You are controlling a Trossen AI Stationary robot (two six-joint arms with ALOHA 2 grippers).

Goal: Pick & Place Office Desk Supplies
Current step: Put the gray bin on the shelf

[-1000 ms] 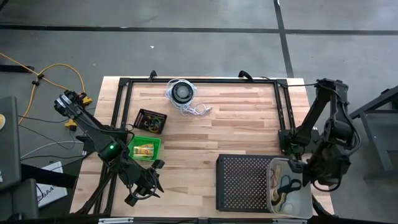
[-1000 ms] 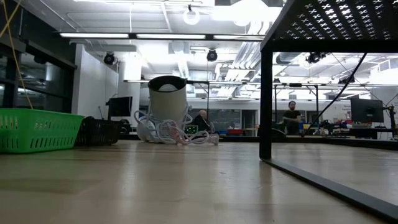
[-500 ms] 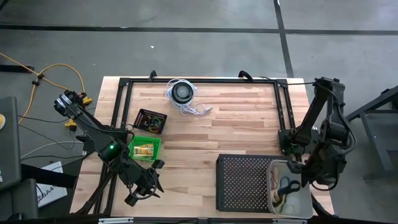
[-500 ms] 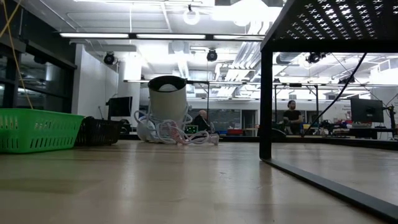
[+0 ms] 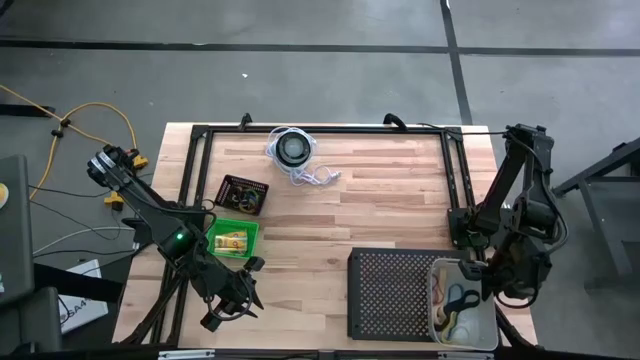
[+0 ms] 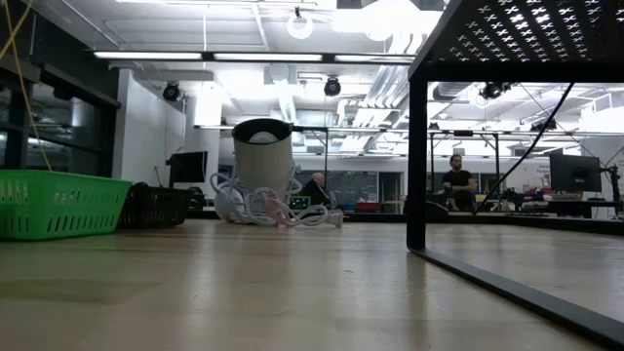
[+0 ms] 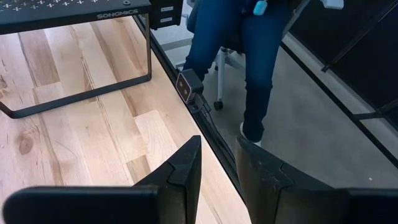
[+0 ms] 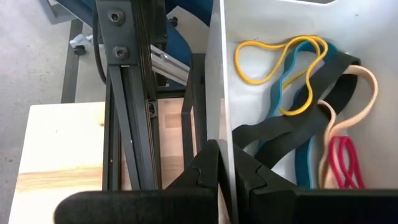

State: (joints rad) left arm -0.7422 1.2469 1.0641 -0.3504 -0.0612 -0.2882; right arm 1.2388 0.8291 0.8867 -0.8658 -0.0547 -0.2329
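Grey concrete floor (image 5: pixel 330 60), ceiling strip lights (image 6: pixel 253 56), distant desks.

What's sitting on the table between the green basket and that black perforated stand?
Nothing: in the high view, only bare wood lies between the green basket and the black perforated stand.

Lighting is even and bright overhead — ceiling strip lights (image 6: pixel 244 56) glare white in the low view. The table (image 5: pixel 390 210) shows soft, short shadows. In the low view the near tabletop is blurred; the far room is sharper. Wrist views are clear — near fingers (image 7: pixel 180 174) slightly soft.
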